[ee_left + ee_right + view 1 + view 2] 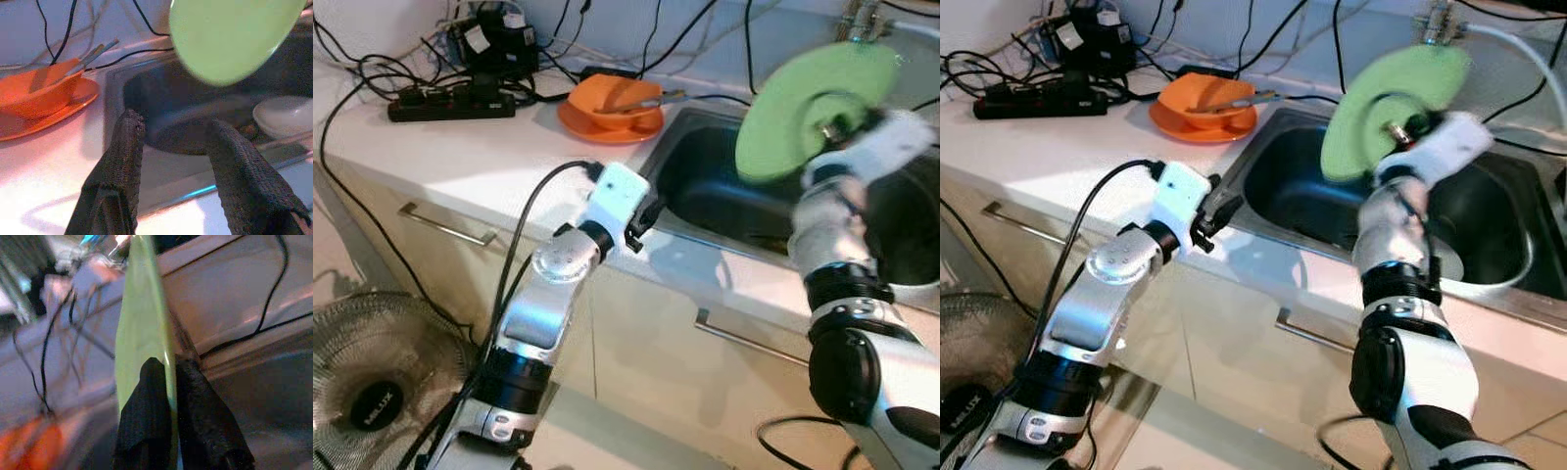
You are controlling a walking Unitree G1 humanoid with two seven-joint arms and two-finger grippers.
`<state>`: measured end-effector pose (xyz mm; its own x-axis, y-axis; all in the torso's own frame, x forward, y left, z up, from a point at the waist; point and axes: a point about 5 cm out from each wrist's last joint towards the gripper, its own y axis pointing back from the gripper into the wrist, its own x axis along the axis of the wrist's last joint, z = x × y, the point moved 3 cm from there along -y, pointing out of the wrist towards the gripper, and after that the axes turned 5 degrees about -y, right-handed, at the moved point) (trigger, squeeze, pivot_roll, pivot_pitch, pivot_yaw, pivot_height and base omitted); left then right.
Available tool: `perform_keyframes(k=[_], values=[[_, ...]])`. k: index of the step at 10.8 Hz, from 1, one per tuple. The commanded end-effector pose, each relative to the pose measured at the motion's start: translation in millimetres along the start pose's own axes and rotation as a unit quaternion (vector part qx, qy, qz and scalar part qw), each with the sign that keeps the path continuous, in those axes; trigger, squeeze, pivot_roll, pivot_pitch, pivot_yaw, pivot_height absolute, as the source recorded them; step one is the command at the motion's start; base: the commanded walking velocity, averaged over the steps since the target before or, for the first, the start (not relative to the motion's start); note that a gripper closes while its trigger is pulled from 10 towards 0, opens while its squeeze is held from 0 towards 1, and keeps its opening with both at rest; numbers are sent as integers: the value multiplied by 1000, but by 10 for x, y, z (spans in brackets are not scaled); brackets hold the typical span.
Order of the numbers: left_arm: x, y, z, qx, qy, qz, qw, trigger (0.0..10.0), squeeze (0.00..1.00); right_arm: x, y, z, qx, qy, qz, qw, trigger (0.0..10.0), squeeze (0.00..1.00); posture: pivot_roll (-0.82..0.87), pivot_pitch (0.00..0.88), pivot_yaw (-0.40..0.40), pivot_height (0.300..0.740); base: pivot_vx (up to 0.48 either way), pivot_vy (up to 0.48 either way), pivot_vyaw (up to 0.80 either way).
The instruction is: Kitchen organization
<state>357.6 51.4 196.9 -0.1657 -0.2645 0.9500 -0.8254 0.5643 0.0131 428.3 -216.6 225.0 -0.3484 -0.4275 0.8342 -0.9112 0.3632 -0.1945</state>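
Note:
A light green plate (808, 103) hangs tilted above the steel sink (710, 186), and my right gripper (170, 377) is shut on its rim, one finger on each face. My left gripper (173, 147) stands open over the counter's front edge, just left of the sink, with nothing between its fingers (122, 161). An orange bowl (617, 103) with cutlery in it sits on an orange plate (597, 127) on the counter behind the sink's left corner. A white dish (283, 115) lies in the sink's bottom.
A black power strip (450, 103) and a tangle of cables (372, 69) lie at the back left of the white counter (460, 157). A tap (1438, 22) stands behind the sink. Cabinet handles (445, 225) run below. A floor fan (372, 387) stands at lower left.

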Motion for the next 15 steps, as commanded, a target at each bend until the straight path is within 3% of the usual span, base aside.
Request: perform_keyframes(k=[1,3,8,11,15], values=[[41,22,1,-3,14,7,1000,10000,0,-67,4,-100,21,37,-15,999,10000,0,272,0,-38,740,0,0,0],[64,53,57,-13,29,2,999,10000,0,-349,82,-25,10,79,-76,994,10000,0,281,0,-43,740,0,0,0],[106,91,70,-14,51,-6,999,10000,0,-606,185,-71,32,127,-127,983,10000,0,294,0,-49,740,0,0,0],[84,113,112,-19,65,-15,998,10000,0,-783,282,-112,45,138,-161,976,10000,0,310,0,-54,740,0,0,0],[-24,141,326,-50,132,-35,989,10000,0,-899,358,-161,55,135,-180,973,10000,0,317,25,-53,740,0,0,0]])
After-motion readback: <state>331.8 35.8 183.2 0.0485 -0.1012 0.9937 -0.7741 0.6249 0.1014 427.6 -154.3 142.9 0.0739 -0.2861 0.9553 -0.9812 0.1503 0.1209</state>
